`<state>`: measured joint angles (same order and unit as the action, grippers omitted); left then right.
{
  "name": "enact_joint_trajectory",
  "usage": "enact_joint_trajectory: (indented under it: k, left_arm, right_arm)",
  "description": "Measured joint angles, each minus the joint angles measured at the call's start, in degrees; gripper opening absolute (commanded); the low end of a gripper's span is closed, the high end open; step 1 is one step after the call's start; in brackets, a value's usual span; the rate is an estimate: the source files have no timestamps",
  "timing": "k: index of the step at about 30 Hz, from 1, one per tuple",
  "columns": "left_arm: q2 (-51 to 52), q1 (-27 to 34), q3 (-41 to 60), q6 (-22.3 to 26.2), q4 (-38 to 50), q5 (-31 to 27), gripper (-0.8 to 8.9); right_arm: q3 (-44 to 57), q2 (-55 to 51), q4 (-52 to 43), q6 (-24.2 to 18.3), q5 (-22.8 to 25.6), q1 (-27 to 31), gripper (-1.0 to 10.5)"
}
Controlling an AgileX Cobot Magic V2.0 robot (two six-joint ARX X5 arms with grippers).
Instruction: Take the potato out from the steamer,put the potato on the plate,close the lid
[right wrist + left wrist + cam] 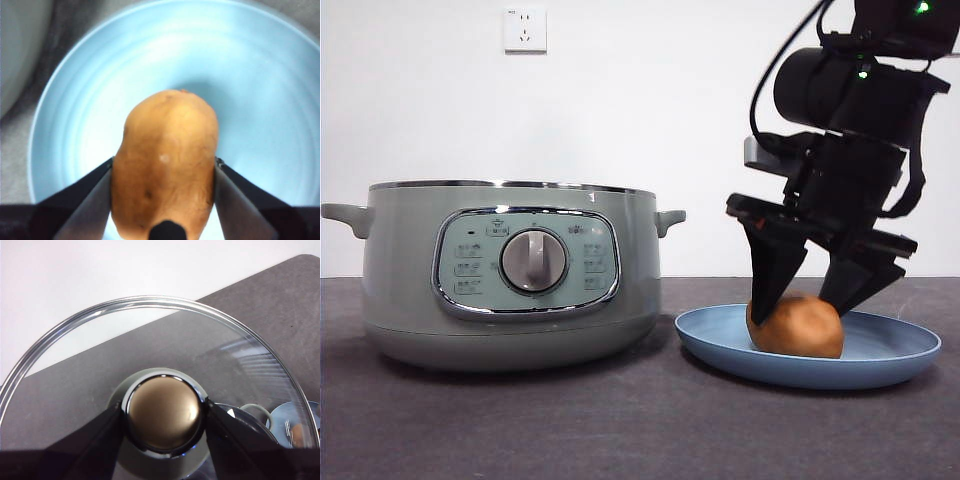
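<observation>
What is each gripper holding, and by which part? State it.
Left gripper clamps the lid by its knob. Right gripper grips the potato by its sides, on the plate.

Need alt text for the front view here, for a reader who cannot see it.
The right tool grips an orange-brown potato resting on a light-blue plate. Beside the plate stands a sage-green steamer with no lid on it.
</observation>
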<state>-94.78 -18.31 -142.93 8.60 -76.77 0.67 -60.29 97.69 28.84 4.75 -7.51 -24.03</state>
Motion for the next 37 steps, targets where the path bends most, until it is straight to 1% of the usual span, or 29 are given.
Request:
enact_joint_trajectory:
  k: [2,3,4,5,12,18,24,27,30,32,37]
  left_arm:
    - [-0.02,-0.02,0.0,0.0,0.0,0.24,-0.09]
    - [-0.02,0.0,0.0,0.0,0.0,0.52,-0.09]
    - [-0.02,0.0,0.0,0.0,0.0,0.76,-0.09]
    - [-0.02,0.0,0.0,0.0,0.0,0.96,-0.09]
    - [-0.02,0.0,0.0,0.0,0.0,1.09,-0.09]
    - [-0.02,0.0,0.0,0.0,0.0,1.11,-0.09]
    - [-0.96,0.0,0.0,0.2,0.02,1.22,-0.09]
    - [-2.91,0.0,0.0,0.98,0.02,2.21,-0.09]
    - [-5.77,0.0,0.0,1.92,0.07,4.55,-0.09]
    - [-7.48,0.0,0.02,2.14,0.07,6.19,-0.09]
    - [-9.09,0.0,1.25,2.36,0.11,10.84,-0.09]
  right_arm:
    - [0.0,-0.07,0.07,0.07,0.0,0.0,3.8]
    - [0.0,-0.04,0.09,0.22,-0.02,0.0,5.0]
    - [0.0,-0.04,0.07,0.37,-0.04,0.0,5.8]
    - [0.0,-0.07,0.04,0.5,-0.02,0.0,6.2]
    - [0.81,0.68,1.51,0.85,0.0,-0.02,6.2]
    - [-3.85,-1.57,7.72,1.27,0.02,0.0,6.2]
    - [-11.5,-11.28,14.29,1.27,0.02,0.0,6.2]
    - [-14.27,-16.59,17.44,1.27,0.02,0.0,6.2]
    - [-16.24,-21.79,19.43,1.27,0.04,0.0,6.1]
    - [-17.18,-25.35,19.76,1.27,0.15,0.0,5.6]
    - [-18.95,-33.35,21.24,1.27,0.22,0.0,5.6]
